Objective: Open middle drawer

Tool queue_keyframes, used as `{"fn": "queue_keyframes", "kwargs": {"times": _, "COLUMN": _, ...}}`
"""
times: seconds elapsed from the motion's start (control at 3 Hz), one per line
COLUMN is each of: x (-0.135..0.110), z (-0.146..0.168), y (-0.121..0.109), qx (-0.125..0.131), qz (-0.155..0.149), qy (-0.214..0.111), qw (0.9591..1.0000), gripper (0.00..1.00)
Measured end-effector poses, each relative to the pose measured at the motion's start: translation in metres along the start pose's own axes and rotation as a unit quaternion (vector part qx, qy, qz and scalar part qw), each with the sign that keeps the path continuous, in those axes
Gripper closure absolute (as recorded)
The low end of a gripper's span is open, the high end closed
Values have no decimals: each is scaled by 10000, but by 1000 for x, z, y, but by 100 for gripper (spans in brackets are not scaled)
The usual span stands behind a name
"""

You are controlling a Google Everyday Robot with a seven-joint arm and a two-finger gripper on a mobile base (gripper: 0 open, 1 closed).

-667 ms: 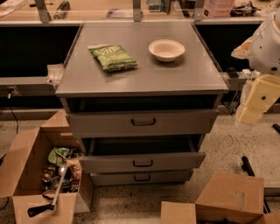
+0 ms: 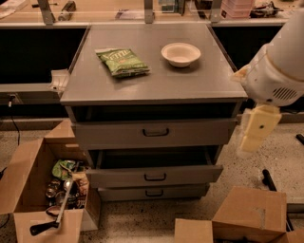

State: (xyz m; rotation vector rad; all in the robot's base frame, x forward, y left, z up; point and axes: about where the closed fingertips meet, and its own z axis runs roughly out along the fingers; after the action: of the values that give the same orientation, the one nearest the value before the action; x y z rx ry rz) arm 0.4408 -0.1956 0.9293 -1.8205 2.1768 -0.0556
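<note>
The grey metal cabinet (image 2: pixel 152 92) has three drawers. The middle drawer (image 2: pixel 190 174) is pulled out a little, so a dark gap shows above its front. Its small dark loop handle (image 2: pixel 155 177) is at the centre. The taller top drawer (image 2: pixel 199 134) with a larger black handle (image 2: pixel 156 132) is also slightly out. The lowest, thinnest drawer (image 2: pixel 175 192) sits further in. My gripper (image 2: pixel 254 135), cream-coloured under the white arm (image 2: pixel 280 71), hangs to the right of the cabinet at the top drawer's height, apart from every drawer.
A green snack bag (image 2: pixel 122 61) and a white bowl (image 2: pixel 181 53) lie on the cabinet top. An open cardboard box (image 2: pixel 28 190) with clutter stands on the floor at the left. More cardboard boxes (image 2: pixel 247 218) stand at the front right. A counter (image 2: pixel 118 14) runs behind.
The arm and gripper have moved a little down and to the left, closer to the cabinet's right side. The drawers have not visibly moved.
</note>
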Motion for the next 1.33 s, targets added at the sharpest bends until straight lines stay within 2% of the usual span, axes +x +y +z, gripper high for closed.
{"fn": "queue_keyframes", "kwargs": {"times": 0.33, "x": -22, "z": 68, "y": 25, "qx": -442, "qz": -291, "qy": -208, "qw": 9984, "gripper": 0}}
{"fn": "queue_keyframes", "kwargs": {"times": 0.67, "x": -24, "z": 145, "y": 56, "qx": -1024, "qz": -287, "qy": -436, "qw": 9934, "gripper": 0}}
{"fn": "queue_keyframes", "kwargs": {"times": 1.0, "x": 6, "z": 245, "y": 90, "qx": -1658, "qz": -2, "qy": -793, "qw": 9830, "gripper": 0}}
{"fn": "queue_keyframes", "kwargs": {"times": 1.33, "x": 7, "z": 256, "y": 88, "qx": -1598, "qz": -24, "qy": -765, "qw": 9842, "gripper": 0}}
